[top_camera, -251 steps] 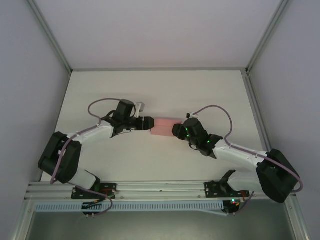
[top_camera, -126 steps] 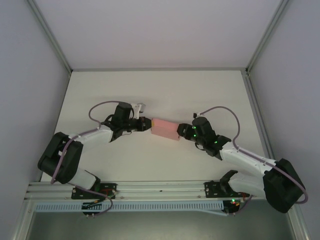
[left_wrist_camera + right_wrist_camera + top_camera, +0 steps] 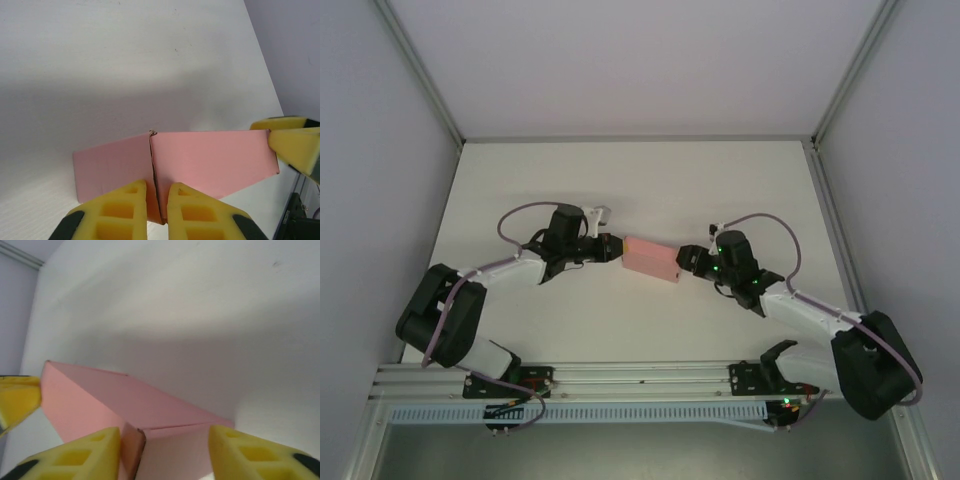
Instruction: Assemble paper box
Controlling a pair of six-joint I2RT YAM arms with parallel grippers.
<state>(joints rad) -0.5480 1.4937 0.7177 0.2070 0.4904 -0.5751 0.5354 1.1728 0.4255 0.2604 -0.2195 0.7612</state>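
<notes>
The paper box [image 3: 652, 259] is a small pink rectangular box, between the two grippers at mid-table. My left gripper [image 3: 616, 248] is at its left end. In the left wrist view that gripper [image 3: 159, 206] is shut on a thin upright pink edge of the box [image 3: 210, 160], yellow pads pressed on both sides. My right gripper [image 3: 686, 262] is at the right end. In the right wrist view its jaws [image 3: 162, 456] straddle the box's end [image 3: 150, 407], with the fingers still apart and a small end flap by the left finger [image 3: 85, 457].
A white table [image 3: 640, 180] is bounded by grey walls and metal corner posts. The arm bases and a metal rail [image 3: 640, 378] run along the near edge. Open table surface lies behind and in front of the box.
My left gripper closed from open onto the box's left edge. The right gripper shifted slightly right and is still partly open around the right end, and the box now lies slightly tilted.
</notes>
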